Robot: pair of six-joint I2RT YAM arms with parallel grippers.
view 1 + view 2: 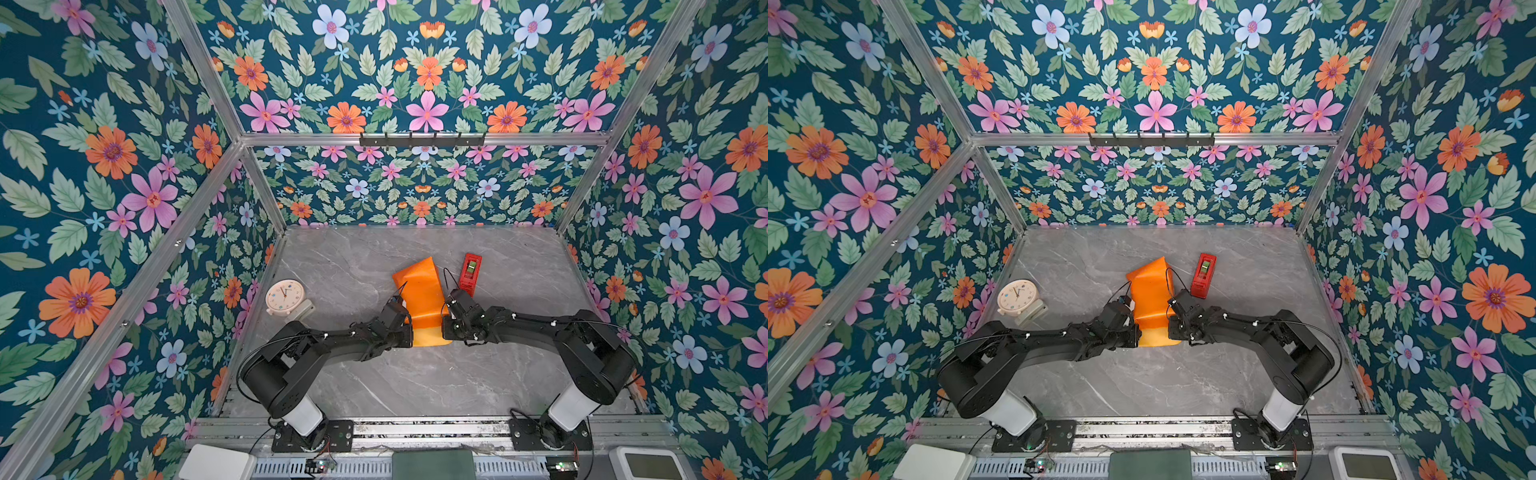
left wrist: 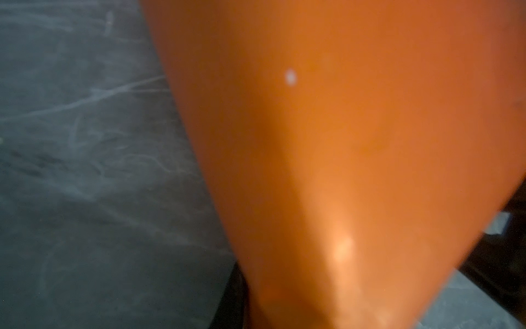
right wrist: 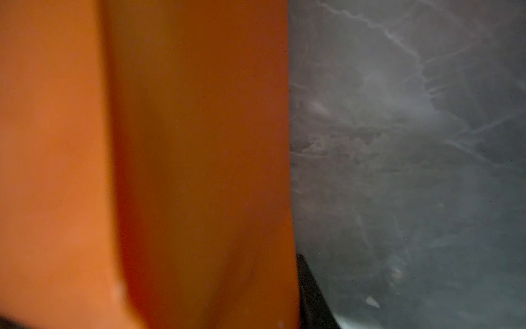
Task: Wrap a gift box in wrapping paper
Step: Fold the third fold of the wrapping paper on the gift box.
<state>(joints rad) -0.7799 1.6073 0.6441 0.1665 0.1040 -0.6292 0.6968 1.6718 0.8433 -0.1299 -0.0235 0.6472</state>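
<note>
Left pincer (image 1: pixel 404 309): at the paper's left edge. Its jaws are hidden, so I cannot tell if it is clenched or released.
Right pincer (image 1: pixel 449 306): at the paper's right edge. Its jaws are hidden too, so its state cannot be told.
Paper (image 1: pixel 420 291): mid-counter between the pincers, glossy orange up and humped, with the far end raised and a yellow strip at the near end.
Box: seen in no view.
Wrist views: blurred. Orange paper (image 2: pixel 341 142) (image 3: pixel 170 142) fills most of each, and a dark shape (image 2: pixel 229 302) is too blurred to name.
Top views only: a red spirit level just right of the paper, and a clock (image 1: pixel 285 297) at the left edge of the grey counter (image 1: pixel 415 382).
</note>
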